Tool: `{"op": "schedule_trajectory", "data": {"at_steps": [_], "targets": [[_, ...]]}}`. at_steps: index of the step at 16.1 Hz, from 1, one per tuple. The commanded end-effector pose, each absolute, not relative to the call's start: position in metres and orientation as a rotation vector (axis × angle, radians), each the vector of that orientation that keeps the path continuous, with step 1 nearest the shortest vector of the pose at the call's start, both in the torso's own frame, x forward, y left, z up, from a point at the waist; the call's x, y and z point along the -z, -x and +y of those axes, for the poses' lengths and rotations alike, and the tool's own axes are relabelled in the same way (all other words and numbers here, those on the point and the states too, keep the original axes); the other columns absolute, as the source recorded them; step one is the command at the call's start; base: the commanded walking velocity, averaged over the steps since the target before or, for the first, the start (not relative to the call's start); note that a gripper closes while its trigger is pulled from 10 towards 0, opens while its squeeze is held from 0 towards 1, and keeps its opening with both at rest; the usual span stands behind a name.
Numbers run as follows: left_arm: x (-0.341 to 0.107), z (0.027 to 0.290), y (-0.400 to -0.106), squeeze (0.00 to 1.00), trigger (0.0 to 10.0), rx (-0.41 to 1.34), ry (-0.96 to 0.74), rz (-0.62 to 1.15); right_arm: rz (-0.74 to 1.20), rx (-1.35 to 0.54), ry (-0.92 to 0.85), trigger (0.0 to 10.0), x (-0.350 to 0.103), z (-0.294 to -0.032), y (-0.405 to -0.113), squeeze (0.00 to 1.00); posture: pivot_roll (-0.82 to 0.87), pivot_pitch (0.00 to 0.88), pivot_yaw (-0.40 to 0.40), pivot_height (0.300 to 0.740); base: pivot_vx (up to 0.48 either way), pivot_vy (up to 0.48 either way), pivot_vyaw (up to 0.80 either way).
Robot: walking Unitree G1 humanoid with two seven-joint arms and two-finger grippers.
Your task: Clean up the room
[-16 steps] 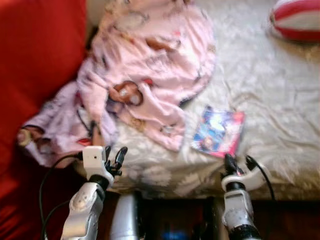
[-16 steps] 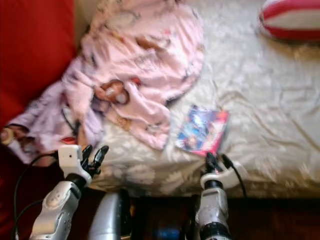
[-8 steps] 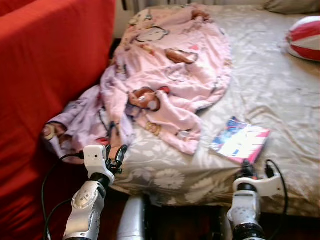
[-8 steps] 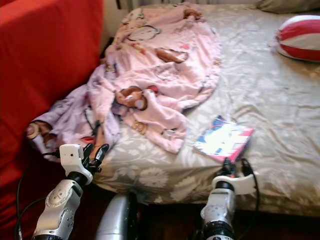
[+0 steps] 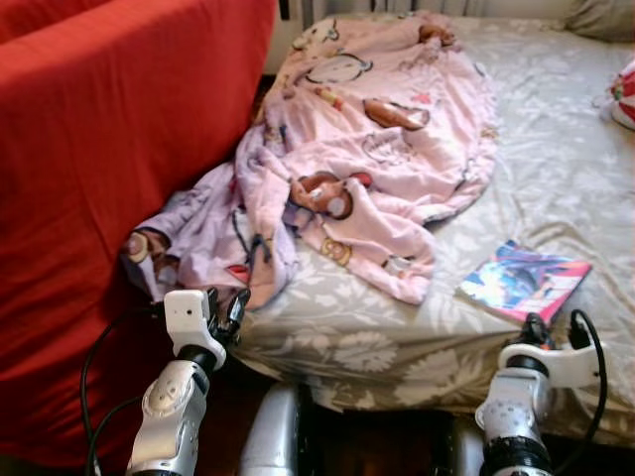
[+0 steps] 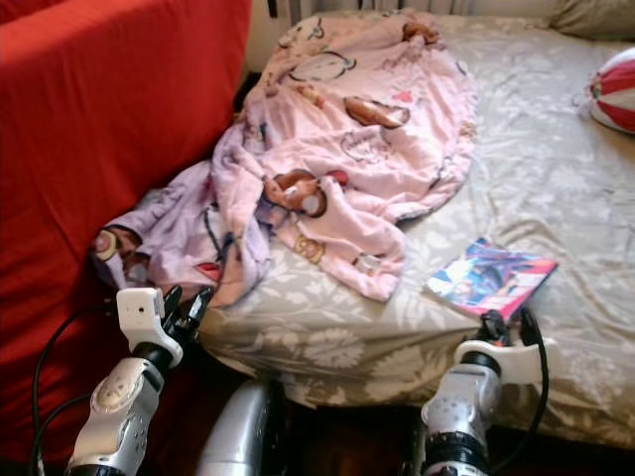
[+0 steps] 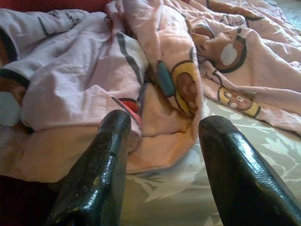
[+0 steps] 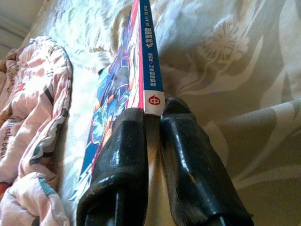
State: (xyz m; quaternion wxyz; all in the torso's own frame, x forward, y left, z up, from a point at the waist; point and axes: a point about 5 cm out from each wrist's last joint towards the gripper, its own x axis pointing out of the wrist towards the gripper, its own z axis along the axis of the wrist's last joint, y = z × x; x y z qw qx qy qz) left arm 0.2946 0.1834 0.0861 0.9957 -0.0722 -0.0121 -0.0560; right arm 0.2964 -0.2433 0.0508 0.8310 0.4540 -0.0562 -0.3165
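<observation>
A pink cartoon-print blanket lies crumpled on the bed, and its lilac end hangs over the bed's near left corner. My left gripper is open just short of that hanging fold, touching nothing. A colourful book lies flat near the bed's front edge. My right gripper is shut, with its tips right at the near corner of the book's spine.
The bed has a beige floral sheet. A red sofa stands close on the left, leaving a narrow dark gap. A red-and-white striped cushion lies at the bed's far right, with a pillow behind it.
The whole view has swung left and sharpened, so the camera moved. The right gripper still sits at the book's corner. The left gripper has moved.
</observation>
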Motion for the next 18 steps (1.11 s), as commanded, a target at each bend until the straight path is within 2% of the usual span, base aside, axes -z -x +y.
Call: {"op": "schedule_trajectory", "data": {"at_steps": [1, 3, 5, 6, 7, 8, 9, 10, 12, 13, 17, 18], "targets": [[-0.082, 0.187, -0.292, 0.00, 10.0, 0.098, 0.133, -0.010, -0.344, 0.873, -0.848, 0.0, -0.073, -0.299, -0.270, 0.00, 0.07, 0.115, 0.024, 0.587, 0.000, 0.000, 0.00], [-0.081, 0.188, -0.291, 0.00, 10.0, 0.097, 0.131, -0.011, -0.243, 0.906, -0.976, 0.0, -0.050, -0.285, -0.268, 0.00, 0.07, 0.119, 0.025, 0.587, 0.000, 0.000, 0.00], [-0.080, 0.188, -0.290, 0.00, 10.0, 0.098, 0.130, -0.010, -0.029, 0.897, -1.140, 0.0, -0.019, -0.264, -0.269, 0.00, 0.07, 0.120, 0.025, 0.587, 0.000, 0.000, 0.00], [-0.080, 0.188, -0.290, 0.00, 10.0, 0.098, 0.130, -0.010, 0.063, 0.855, -1.156, 4.7, -0.009, -0.254, -0.270, 0.00, 0.07, 0.123, 0.024, 0.587, 0.000, 0.000, 0.00], [-0.080, 0.188, -0.290, 0.00, 10.0, 0.099, 0.130, -0.010, 0.096, 0.829, -1.165, 10.0, -0.005, -0.250, -0.271, 0.00, 0.07, 0.123, 0.025, 0.587, 0.000, 0.000, 0.00], [-0.080, 0.188, -0.290, 0.00, 10.0, 0.099, 0.131, -0.009, 0.131, 0.811, -1.139, 10.0, 0.000, -0.245, -0.269, 0.00, 0.07, 0.128, 0.023, 0.587, 0.000, 0.000, 0.00], [-0.079, 0.187, -0.289, 0.00, 10.0, 0.100, 0.131, -0.007, 0.173, 0.803, -1.116, 10.0, 0.005, -0.242, -0.267, 0.06, 0.07, 0.128, 0.023, 0.587, 0.000, 0.000, 0.00], [-0.078, 0.188, -0.287, 0.00, 10.0, 0.099, 0.130, -0.003, 0.165, 0.807, -1.069, 10.0, 0.003, -0.246, -0.266, 1.00, 0.07, 0.132, 0.026, 0.587, 0.000, 0.000, 0.00], [-0.077, 0.189, -0.286, 0.00, 10.0, 0.098, 0.130, 0.001, 0.129, 0.791, -1.036, 10.0, -0.003, -0.251, -0.270, 1.00, 0.07, 0.133, 0.027, 0.587, 0.000, 0.000, 0.00], [-0.076, 0.189, -0.286, 0.00, 10.0, 0.100, 0.130, 0.005, 0.085, 0.800, -1.007, 10.0, -0.009, -0.257, -0.270, 0.00, 0.07, 0.134, 0.028, 0.587, 0.000, 0.000, 0.00], [-0.075, 0.186, -0.286, 0.00, 10.0, 0.107, 0.132, 0.009, 0.106, 0.810, -0.990, 10.0, -0.006, -0.260, -0.268, 0.00, 0.07, 0.136, 0.028, 0.587, 0.000, 0.000, 0.00], [-0.075, 0.186, -0.285, 0.00, 10.0, 0.106, 0.131, 0.010, 0.101, 0.815, -0.991, 4.4, -0.005, -0.260, -0.267, 0.00, 0.07, 0.140, 0.029, 0.587, 0.000, 0.000, 0.00]]}}
